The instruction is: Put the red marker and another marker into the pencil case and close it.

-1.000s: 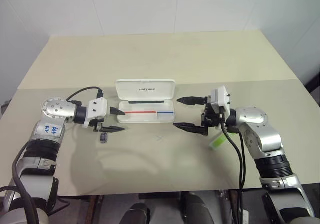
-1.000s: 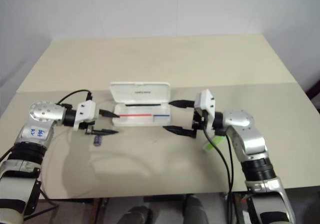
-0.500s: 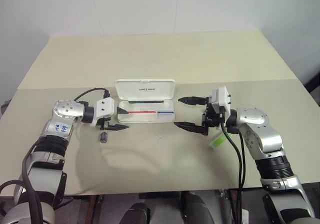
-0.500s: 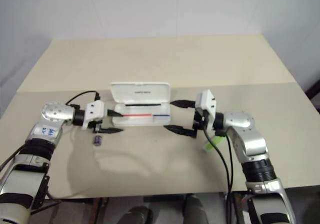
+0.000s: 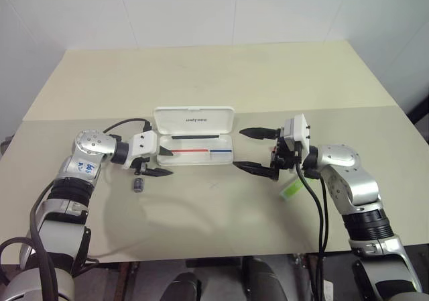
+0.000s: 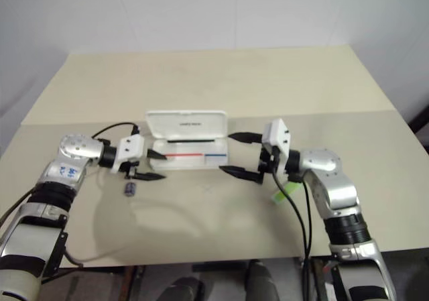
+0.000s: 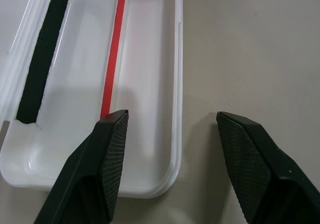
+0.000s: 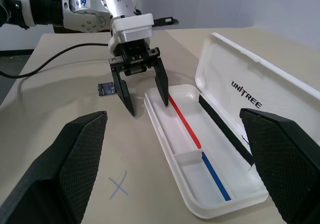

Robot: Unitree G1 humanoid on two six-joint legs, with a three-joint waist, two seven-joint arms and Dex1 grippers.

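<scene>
white hard-plastic pencil case (image 5: 195, 143) lying open mid-counter (image 5: 221, 80), tray bare of markers; lime-green highlighter (image 5: 291, 190) on counter under right arm; left gripper (image 5: 158, 161) and right gripper (image 5: 253, 151) flank it, fingers spread, empty; loading and closing outstanding.

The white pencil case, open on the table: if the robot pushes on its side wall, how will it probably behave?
The pencil case looks like thin hard plastic and holds nothing, so it is probably light and stiff. On the smooth table it will likely slide rather than flex. Its lid stands upright, so a high push could tip it shut.
</scene>
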